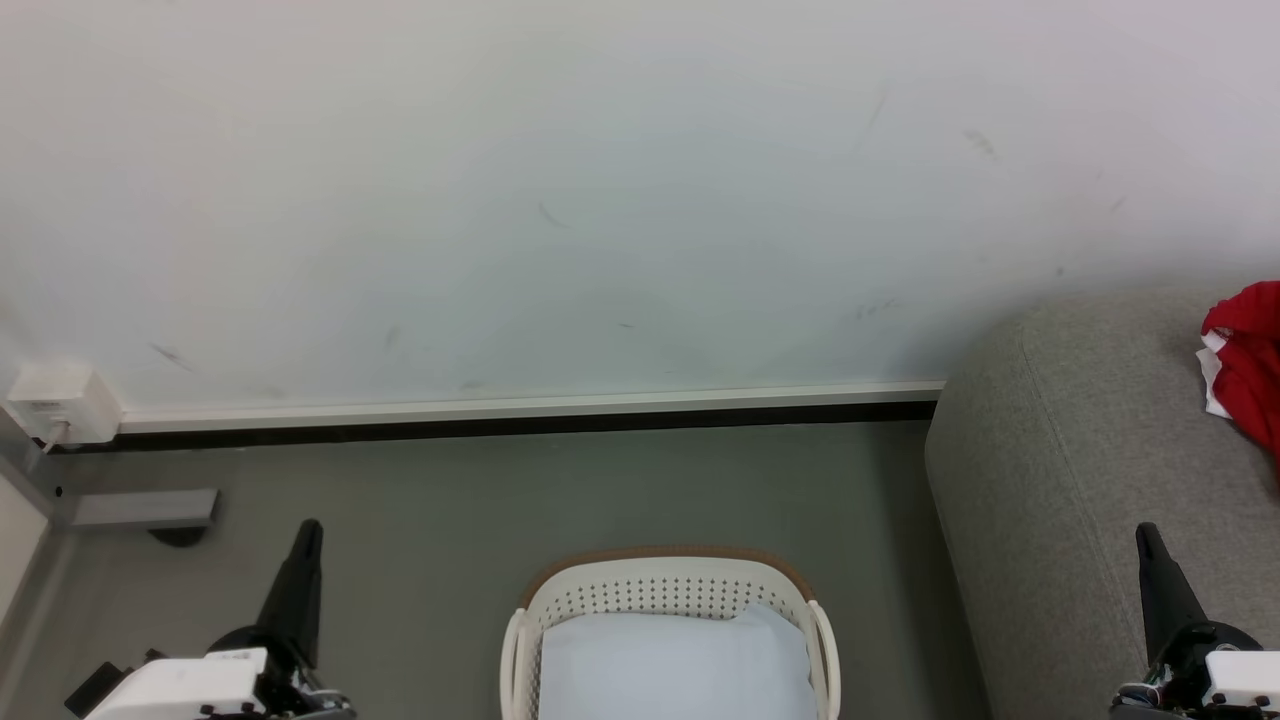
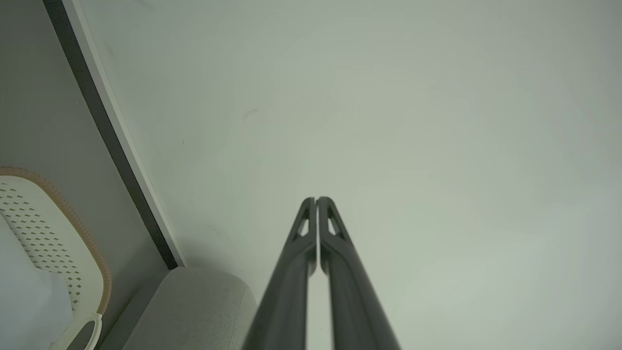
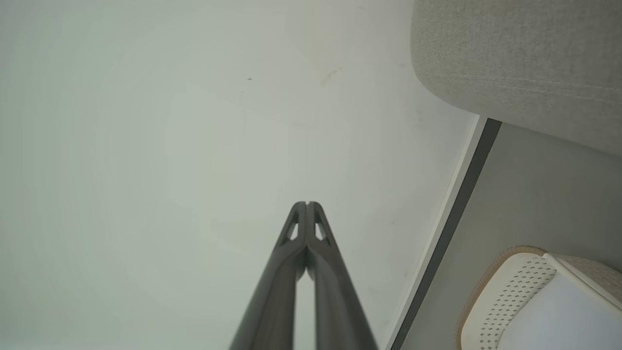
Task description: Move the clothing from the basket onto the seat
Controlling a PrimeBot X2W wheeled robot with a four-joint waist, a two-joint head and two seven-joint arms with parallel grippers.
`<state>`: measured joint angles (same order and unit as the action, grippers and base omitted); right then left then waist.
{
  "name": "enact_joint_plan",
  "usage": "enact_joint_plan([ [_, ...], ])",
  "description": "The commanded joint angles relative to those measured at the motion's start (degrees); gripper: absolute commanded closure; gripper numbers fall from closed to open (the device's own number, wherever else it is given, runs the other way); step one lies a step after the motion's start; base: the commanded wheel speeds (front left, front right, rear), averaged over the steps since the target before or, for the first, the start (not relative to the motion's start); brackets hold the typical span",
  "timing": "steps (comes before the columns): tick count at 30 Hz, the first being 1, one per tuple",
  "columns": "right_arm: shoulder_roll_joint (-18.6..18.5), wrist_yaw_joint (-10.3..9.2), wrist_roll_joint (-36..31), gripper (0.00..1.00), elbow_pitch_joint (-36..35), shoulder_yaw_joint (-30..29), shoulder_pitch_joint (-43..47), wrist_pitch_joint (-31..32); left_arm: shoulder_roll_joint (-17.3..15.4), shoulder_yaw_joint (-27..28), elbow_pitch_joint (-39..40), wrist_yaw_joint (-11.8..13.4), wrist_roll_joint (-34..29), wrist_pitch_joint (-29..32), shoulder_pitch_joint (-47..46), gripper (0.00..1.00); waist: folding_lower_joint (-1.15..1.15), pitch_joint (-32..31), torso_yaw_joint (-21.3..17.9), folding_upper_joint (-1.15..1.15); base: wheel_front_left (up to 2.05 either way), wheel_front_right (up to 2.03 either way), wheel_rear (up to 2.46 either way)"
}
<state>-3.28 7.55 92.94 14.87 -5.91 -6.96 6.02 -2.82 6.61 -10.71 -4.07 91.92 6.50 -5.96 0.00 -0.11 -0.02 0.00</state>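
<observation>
At the lower left of the head view the left gripper (image 1: 309, 528) points up the frame. Its wrist view shows the two dark fingers (image 2: 291, 272) pressed together at the tips with nothing between them. At the lower right the right gripper (image 1: 1146, 533) stands the same way. In its own wrist view its fingers (image 3: 277, 282) also meet at the tips and hold nothing. Both grippers hang in the air, well apart from the basket and from each other.

Between them, at the bottom centre, sits the basket (image 1: 660, 556), white with perforated walls and a brown rim, on the grey floor (image 1: 480, 500). A pale blue-white cloth (image 1: 670, 665) lies inside it; no red shows in the part of the basket that is in frame.

To the right of the basket, just beside it, rises the rounded end of the grey sofa (image 1: 1070, 450). The red jersey (image 1: 1250, 350) lies crumpled on the sofa's top at the right edge of the frame, with a bit of white trim showing at its left side. It is partly cut off by the frame edge and well apart from the basket.

Farther back a skirting board (image 1: 530, 410) runs across the middle of the frame under a pale, scuffed wall (image 1: 600, 200). A small white box (image 1: 62, 400) is fixed at the far left.
</observation>
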Motion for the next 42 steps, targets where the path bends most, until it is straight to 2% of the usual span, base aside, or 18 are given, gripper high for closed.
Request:
enact_joint_plan([
  [1, -0.38, -0.12, 0.08, 1.00, -0.21, -0.13, -0.59, 0.20, -0.10, 0.19, 0.12, -0.29, 0.81, 0.25, -0.37, 1.00, 0.00, 0.00, 0.00, 0.00, 0.00, 0.00, 0.00],
  [42, -0.79, -0.12, 0.62, 1.00, -0.25, 0.50, -0.51, -0.44, -0.11, 0.18, 0.12, -0.29, 0.81, 0.24, -0.37, 1.00, 0.00, 0.00, 0.00, 0.00, 0.00, 0.00, 0.00],
])
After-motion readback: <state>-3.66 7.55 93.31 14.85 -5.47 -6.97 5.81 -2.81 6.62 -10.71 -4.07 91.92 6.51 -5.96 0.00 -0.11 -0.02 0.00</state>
